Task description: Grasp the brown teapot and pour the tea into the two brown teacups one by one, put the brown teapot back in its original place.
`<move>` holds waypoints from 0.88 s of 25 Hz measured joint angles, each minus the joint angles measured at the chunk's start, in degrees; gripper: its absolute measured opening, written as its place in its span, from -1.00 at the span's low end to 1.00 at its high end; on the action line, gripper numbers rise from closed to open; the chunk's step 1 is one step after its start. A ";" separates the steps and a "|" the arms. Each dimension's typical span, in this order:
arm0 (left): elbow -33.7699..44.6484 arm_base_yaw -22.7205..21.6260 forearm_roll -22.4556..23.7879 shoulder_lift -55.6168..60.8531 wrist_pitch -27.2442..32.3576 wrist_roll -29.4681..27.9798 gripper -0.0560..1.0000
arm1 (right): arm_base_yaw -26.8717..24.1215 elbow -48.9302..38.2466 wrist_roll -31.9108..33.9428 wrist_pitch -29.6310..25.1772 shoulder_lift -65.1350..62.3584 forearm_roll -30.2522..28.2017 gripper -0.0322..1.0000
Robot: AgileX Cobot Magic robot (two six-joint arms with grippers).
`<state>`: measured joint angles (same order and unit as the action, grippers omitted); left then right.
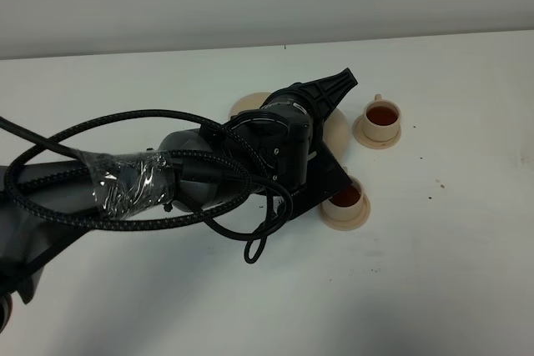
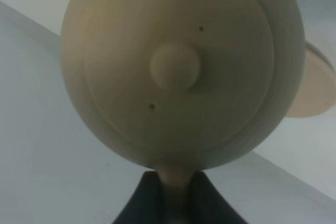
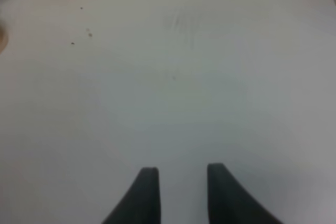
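Close to the left wrist lens: teapot (image 2: 181, 66), lid knob facing the camera, handle pinched between the left gripper (image 2: 176, 192) jaws, clamped tight. Seen from the high view, mostly hidden under the arm at table centre, only a pale sliver of teapot (image 1: 338, 129) showing. Probably on its way back to the wide saucer (image 1: 248, 107), whose rim peeks out at ten o'clock of the pot. Both cups look filled with dark tea: far cup (image 1: 383, 117) at two o'clock of the pot, near cup (image 1: 346, 200) at five o'clock, partly covered by the gripper.

Likely matte ceramic: rigid, brittle, fairly heavy with tea left inside, lid loose enough to slip if tipped far. Handle loop looks the sound place to hold; smooth round belly offers no purchase.

Open table (image 1: 467, 273) stretches wide toward three and six o'clock; far edge runs along twelve o'clock, well apart from the crockery. Tightest spot sits between pot and near cup, so a level, slow swing toward ten o'clock seems safest.

Right gripper (image 3: 178, 182) hovers over bare table, jaws apart, holding nothing.
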<state>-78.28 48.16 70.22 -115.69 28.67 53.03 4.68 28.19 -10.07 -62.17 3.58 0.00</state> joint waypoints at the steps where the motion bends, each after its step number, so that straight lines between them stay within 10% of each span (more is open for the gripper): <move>1: 0.00 0.00 -0.03 0.00 -0.07 0.00 -0.65 | 0.00 0.00 0.00 0.00 0.00 0.00 -0.48; 22: 0.00 0.00 -1.35 0.00 0.01 -0.86 -0.65 | 0.00 0.00 0.00 0.00 0.00 0.00 -0.48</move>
<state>-78.28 48.16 68.87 -115.69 28.69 52.17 4.68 28.19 -10.07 -62.17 3.58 0.00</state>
